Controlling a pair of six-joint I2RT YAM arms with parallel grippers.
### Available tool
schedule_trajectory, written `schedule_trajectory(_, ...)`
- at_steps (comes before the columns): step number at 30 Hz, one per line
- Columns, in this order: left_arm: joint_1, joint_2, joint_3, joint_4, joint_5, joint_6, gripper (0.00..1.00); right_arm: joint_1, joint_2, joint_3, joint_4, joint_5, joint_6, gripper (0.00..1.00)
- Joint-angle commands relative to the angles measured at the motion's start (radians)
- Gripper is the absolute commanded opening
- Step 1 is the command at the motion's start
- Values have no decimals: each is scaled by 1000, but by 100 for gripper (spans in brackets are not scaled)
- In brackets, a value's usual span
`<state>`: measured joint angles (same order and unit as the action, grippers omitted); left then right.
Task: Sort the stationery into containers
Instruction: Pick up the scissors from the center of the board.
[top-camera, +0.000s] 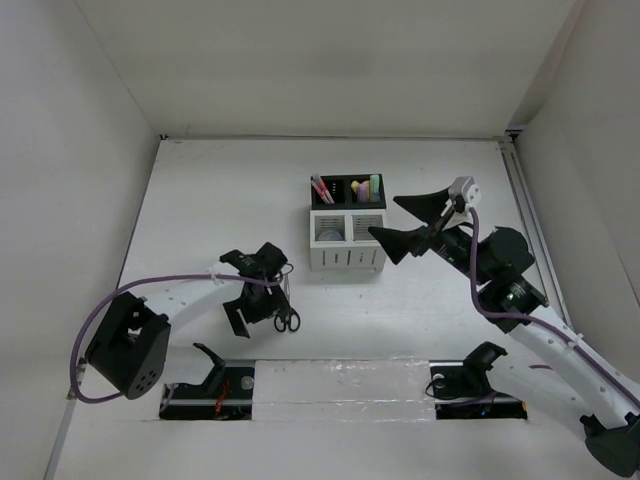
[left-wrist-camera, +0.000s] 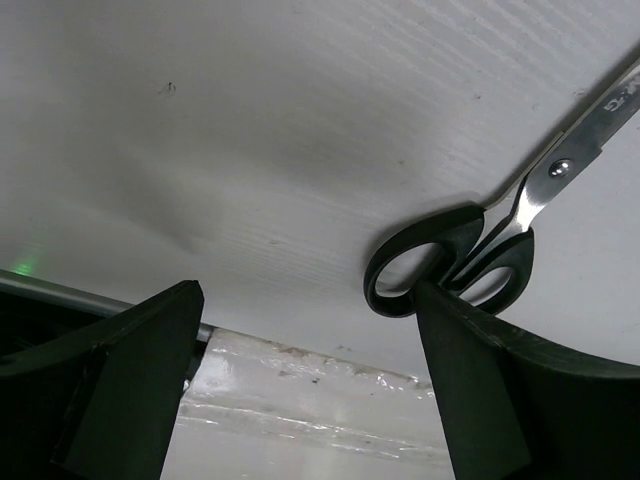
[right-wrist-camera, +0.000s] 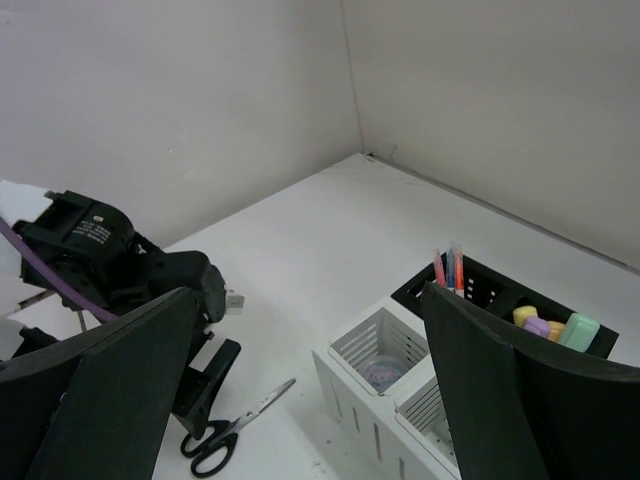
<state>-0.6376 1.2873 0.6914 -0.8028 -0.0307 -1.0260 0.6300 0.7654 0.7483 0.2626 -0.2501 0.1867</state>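
Black-handled scissors (top-camera: 287, 318) lie flat on the white table, left of the containers. My left gripper (top-camera: 262, 310) is open and low over them. In the left wrist view its right finger (left-wrist-camera: 470, 380) stands at the scissors' handle loops (left-wrist-camera: 400, 285), and nothing is held between the jaws (left-wrist-camera: 305, 300). The black container pair (top-camera: 348, 180) holds pens (top-camera: 322, 188) and highlighters (top-camera: 366, 188). The white pair (top-camera: 348, 258) in front holds a tape roll (right-wrist-camera: 380, 375). My right gripper (top-camera: 383, 216) is open and empty, hovering just right of the containers.
White walls close in the table at the back and both sides. A glossy taped strip (top-camera: 340, 380) runs along the near edge between the arm bases. The left arm (right-wrist-camera: 100, 250) and the scissors (right-wrist-camera: 225, 430) show in the right wrist view.
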Motion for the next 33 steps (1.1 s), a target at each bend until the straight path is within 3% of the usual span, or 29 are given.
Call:
schedule_trajectory(1, 1, 15, 43, -38, -40, -25, 83, 2, -27, -10, 49, 9, -9, 100)
schedule_trajectory(6, 1, 82, 62, -47, -40, -25, 61, -7, -49, -10, 49, -2, -9, 100)
schedule_trajectory(13, 1, 156, 91, -56, -40, -5, 61, -26, -92, -29, 49, -20, -9, 100)
schedule_trajectory(17, 1, 197, 111, -56, -31, 7, 51, -35, -101, -29, 49, -29, -9, 100)
schedule_trajectory(23, 1, 254, 138, -56, -31, 29, 21, -44, -101, -29, 49, -38, -9, 100)
schedule_trajectory(29, 1, 273, 149, -65, -66, 29, 9, -53, -130, -38, 49, -38, -9, 100)
schedule_trajectory(31, 1, 273, 149, -65, -66, 29, 0, -53, -130, -38, 49, -38, -9, 100)
schedule_trajectory(33, 1, 261, 149, -65, -75, 29, 0, -53, -140, -38, 49, -38, -9, 100)
